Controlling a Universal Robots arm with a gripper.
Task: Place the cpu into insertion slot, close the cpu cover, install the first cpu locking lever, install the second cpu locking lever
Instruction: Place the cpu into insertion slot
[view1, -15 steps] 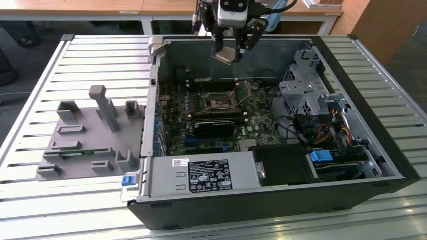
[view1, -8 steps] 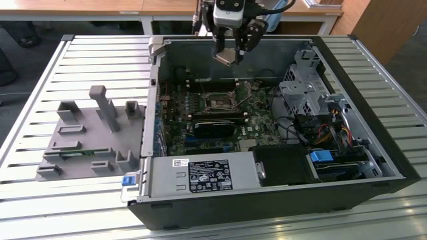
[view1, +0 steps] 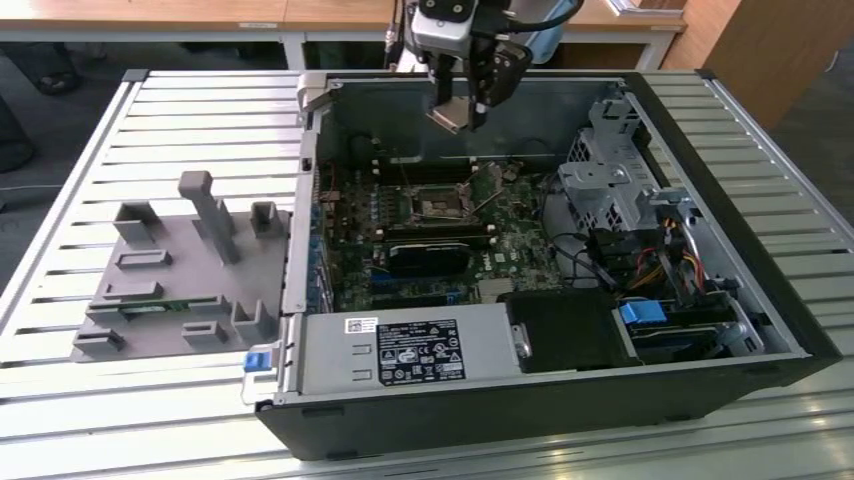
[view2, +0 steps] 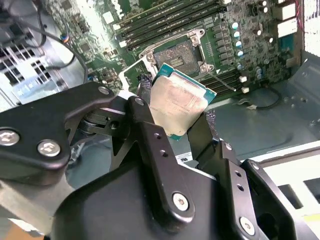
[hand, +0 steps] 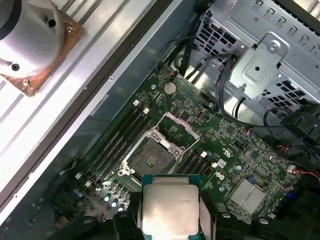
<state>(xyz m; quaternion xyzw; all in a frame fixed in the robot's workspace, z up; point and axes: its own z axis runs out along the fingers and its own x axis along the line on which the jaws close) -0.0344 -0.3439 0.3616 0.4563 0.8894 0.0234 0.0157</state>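
I have the gripper (view1: 458, 112) clamped on the cpu (view1: 449, 117), held tilted at 12 o'clock over the open computer case (view1: 534, 412). The insertion slot (view1: 441, 203) sits at 6 o'clock from the chip, well apart. The cpu cover (hand: 183, 124) stands raised beside the slot.

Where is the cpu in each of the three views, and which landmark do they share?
Exterior view: cpu in the jaws, high in the picture, over the case.
Second wrist view: cpu tilted between the jaws, before the slot.
First wrist view: cpu between the jaws, slot beyond it.
Shared landmark: the slot on the green board.
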